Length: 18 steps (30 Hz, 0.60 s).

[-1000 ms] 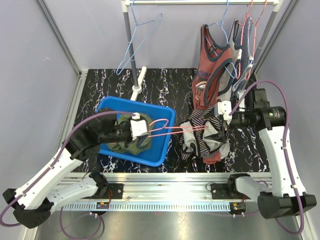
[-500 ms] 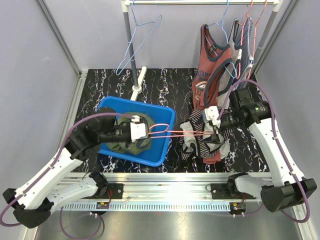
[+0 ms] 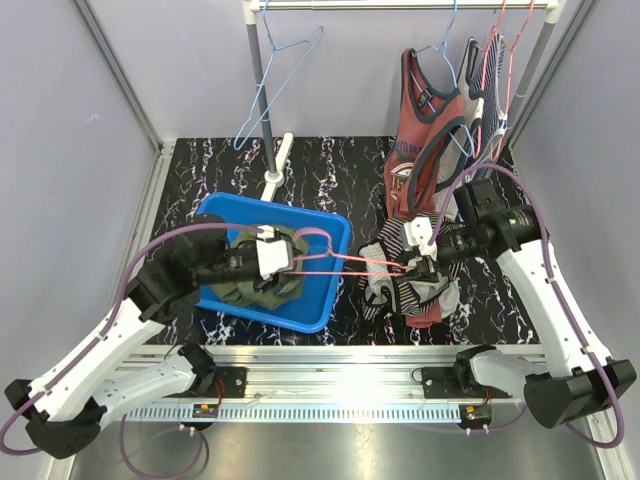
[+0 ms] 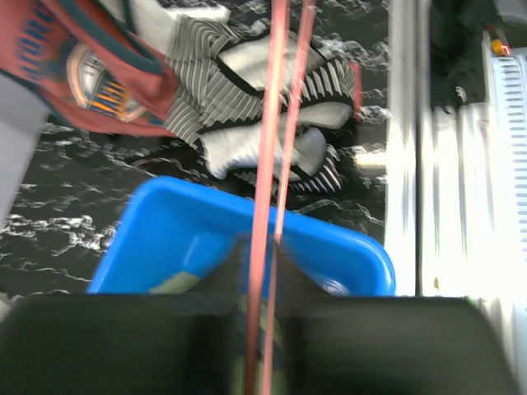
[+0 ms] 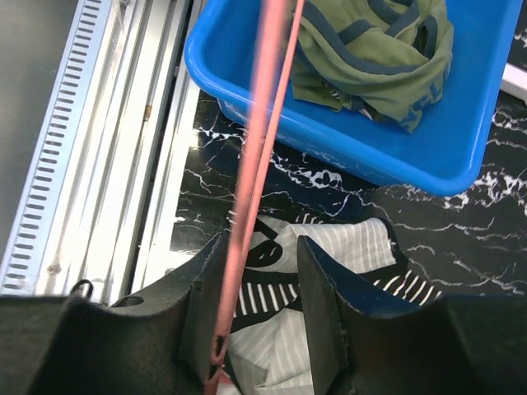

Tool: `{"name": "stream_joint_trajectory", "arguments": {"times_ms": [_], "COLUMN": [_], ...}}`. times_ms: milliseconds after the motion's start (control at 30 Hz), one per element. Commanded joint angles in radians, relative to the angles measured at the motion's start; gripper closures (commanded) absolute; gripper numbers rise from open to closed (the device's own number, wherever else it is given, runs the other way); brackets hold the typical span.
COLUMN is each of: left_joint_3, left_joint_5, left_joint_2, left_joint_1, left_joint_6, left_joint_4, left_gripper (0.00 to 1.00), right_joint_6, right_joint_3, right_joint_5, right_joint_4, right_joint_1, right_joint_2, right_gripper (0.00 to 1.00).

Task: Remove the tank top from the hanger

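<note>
Threading right end effector: pink hanger

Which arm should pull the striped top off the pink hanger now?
Right. The right gripper sits at the striped tank top, jaws partly closed on the pink hanger, fabric beneath. The left gripper is opening at the hanger's hook end over the blue bin.

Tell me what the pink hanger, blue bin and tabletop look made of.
The hanger looks like thin metal wire with a glossy pink coating. The bin: smooth, shiny moulded plastic, rounded rim. The tabletop: black, white-veined marble look, possibly printed.
</note>
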Motion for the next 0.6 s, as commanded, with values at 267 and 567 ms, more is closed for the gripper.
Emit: {"name": "stream_joint_trajectory", "arguments": {"times_ms": [267,567], "left_joint_3": [-0.142,-0.242], "left_joint_5": [-0.326,-0.122], "left_joint_2": [-0.251,-0.111], "left_joint_1": [0.000,0.000], "left_joint_6": [-0.191,-0.284], "left_joint_4": [0.356,0.381], "left_gripper": [0.01,0.01], "right_joint_6": [0.572,0.516], "right_joint_3": [-0.091,-0.129], "right_joint_5": [-0.036,0.033], "right_joint_4": [0.216,0.192], "right_joint_1": [-0.047,-0.047], "right_joint_2": [-0.181,-0.173], "right_gripper": [1.00,1.00]}}
